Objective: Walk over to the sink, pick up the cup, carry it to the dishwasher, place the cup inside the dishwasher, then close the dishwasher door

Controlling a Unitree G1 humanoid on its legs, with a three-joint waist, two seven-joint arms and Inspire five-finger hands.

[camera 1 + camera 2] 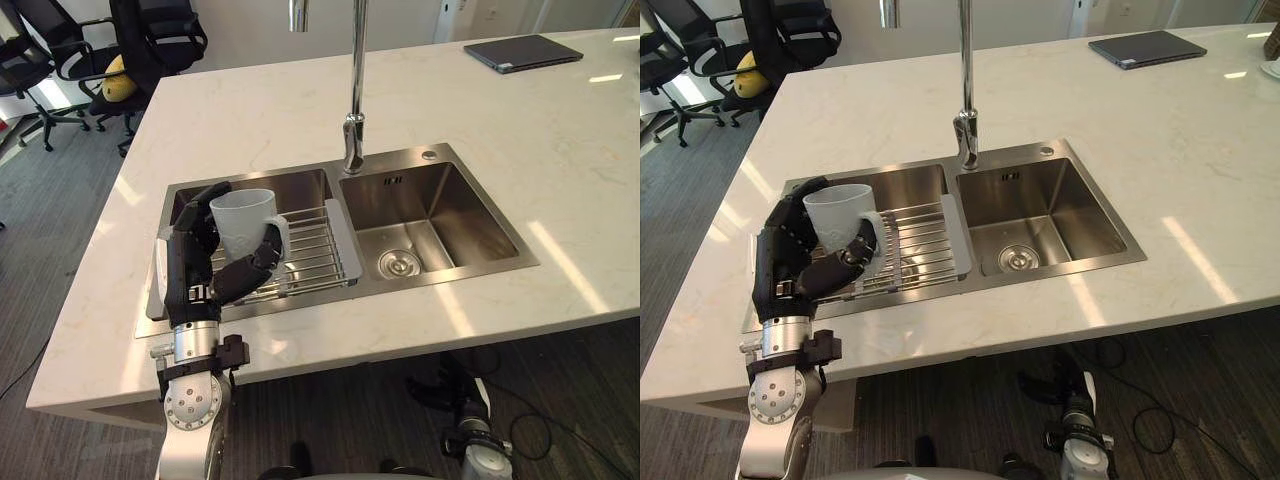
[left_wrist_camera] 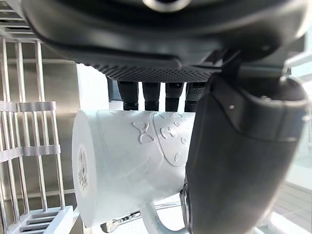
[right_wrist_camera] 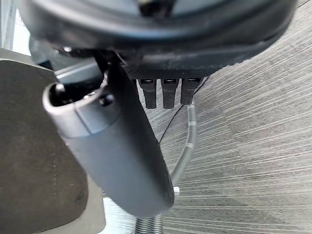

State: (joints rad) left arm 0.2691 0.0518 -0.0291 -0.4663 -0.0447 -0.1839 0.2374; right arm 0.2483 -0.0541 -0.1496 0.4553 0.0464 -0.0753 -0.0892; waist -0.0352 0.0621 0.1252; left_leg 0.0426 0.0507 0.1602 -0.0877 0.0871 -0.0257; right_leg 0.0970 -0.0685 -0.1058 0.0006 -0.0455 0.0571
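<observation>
Left eye view: left robot hand (image 1: 195,272) clamped round the white cup (image 1: 243,222) at the sink rack (image 1: 316,250); raise it upright, clear of the wires, before turning away.

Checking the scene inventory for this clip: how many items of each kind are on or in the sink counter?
Cup: 1
Sink basins: 2
Wire rack: 1
Faucet: 1
Closed laptop: 1
Total: 6
</observation>
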